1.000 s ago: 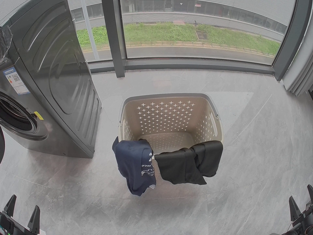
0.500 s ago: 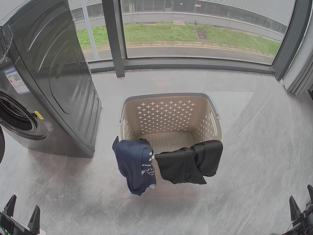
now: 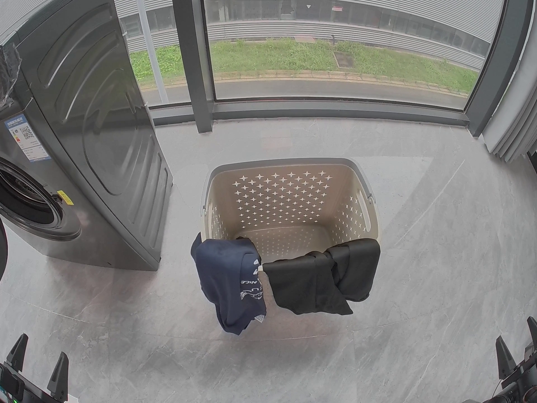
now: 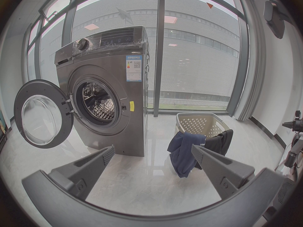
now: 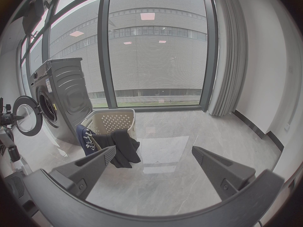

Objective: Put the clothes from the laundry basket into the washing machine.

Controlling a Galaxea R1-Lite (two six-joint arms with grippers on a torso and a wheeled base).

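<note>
Head view has our left gripper point(image 3: 42, 347) down at 7 o'clock and the right gripper point(image 3: 516, 331) at 5 o'clock. Both have their fingers spread apart, hold nothing, and sit well apart from the laundry. Moving outward, the laundry basket point(image 3: 291, 163) sits pretty much dead centre. The clothes hang over its near rim: a navy shirt point(image 3: 229, 281) on the 7 o'clock side and a black garment point(image 3: 319, 281) on the 5 o'clock side, just beside each other. The washing machine point(image 3: 95, 130) stands at 9 o'clock, and the left wrist view shows its door point(image 4: 42, 114) swung wide open with the drum point(image 4: 99, 101) exposed.

So we reckon we're at the very start, with nothing grabbed and nothing loaded. Next move calls for reaching forward to the rim and pinching one hanging piece. That's probably the navy shirt with the left gripper, since it's nearer the machine.

Count: two grippers, two garments, one basket, one machine.
</note>
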